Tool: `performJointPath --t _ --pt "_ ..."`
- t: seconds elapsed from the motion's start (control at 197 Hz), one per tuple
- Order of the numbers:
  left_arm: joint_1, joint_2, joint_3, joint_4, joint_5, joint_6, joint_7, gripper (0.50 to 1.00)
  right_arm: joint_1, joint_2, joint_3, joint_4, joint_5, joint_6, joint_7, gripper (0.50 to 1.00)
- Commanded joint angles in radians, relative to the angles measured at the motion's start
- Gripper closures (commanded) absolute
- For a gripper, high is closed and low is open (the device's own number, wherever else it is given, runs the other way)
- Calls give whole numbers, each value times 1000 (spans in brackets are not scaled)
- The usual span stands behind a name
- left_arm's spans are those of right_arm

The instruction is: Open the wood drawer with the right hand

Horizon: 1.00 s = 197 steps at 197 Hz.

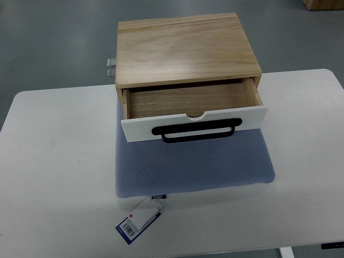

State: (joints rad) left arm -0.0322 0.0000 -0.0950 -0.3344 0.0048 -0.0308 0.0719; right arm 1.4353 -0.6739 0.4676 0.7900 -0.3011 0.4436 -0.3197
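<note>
The wooden box sits on a blue-grey mat, which probably keeps it from sliding on the white bench when its drawer is pulled. The box stands at the far edge of the bench with its open side facing the robot, so a pull toward the near edge draws the drawer out. The drawer juts from the front of the box over the mat, already drawn out, its plain wood floor bare and nothing showing inside. Its front panel is white with a small half-round notch in the top edge, and a black bar handle runs across it. A paper tag hangs from the mat's near edge. Neither hand shows anywhere, so I cannot tell how either is set. Judging by the gap, the opening looks largely done.
</note>
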Motion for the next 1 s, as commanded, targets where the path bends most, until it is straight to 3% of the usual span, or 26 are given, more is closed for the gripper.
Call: performJointPath --t 0.0,0.02,0.025,0.091,0.147,0.152,0.162,0.259,0.37,0.533,0.994 --pt "0 0 0 2 -2 0 0 500 -124 47 152 -67 4 -60 77 558" --pt "0 0 0 2 -2 0 0 500 -124 47 152 -67 4 -60 77 558" --pt "0 0 0 2 -2 0 0 500 -219 92 255 -92 4 -98 147 558" --pt "0 0 0 2 -2 0 0 500 -335 145 394 -100 4 -144 238 558" --pt "0 0 0 2 -2 0 0 500 -335 145 394 -100 4 -144 238 558" --pt "0 0 1 3 -2 0 0 500 -420 190 496 -103 4 -167 298 556" --pt "0 0 1 2 -2 2 0 500 -436 200 518 -104 4 -172 309 556" --pt "0 0 1 2 -2 0 2 500 -545 319 678 -135 4 -180 358 556" --pt "0 0 3 2 -2 2 2 500 -604 424 833 -201 4 -177 363 556" --pt "0 0 6 3 -2 2 2 500 -653 496 956 -232 5 -167 363 556" --pt "0 0 8 2 -2 2 2 500 -697 547 1071 -232 5 -148 364 556"
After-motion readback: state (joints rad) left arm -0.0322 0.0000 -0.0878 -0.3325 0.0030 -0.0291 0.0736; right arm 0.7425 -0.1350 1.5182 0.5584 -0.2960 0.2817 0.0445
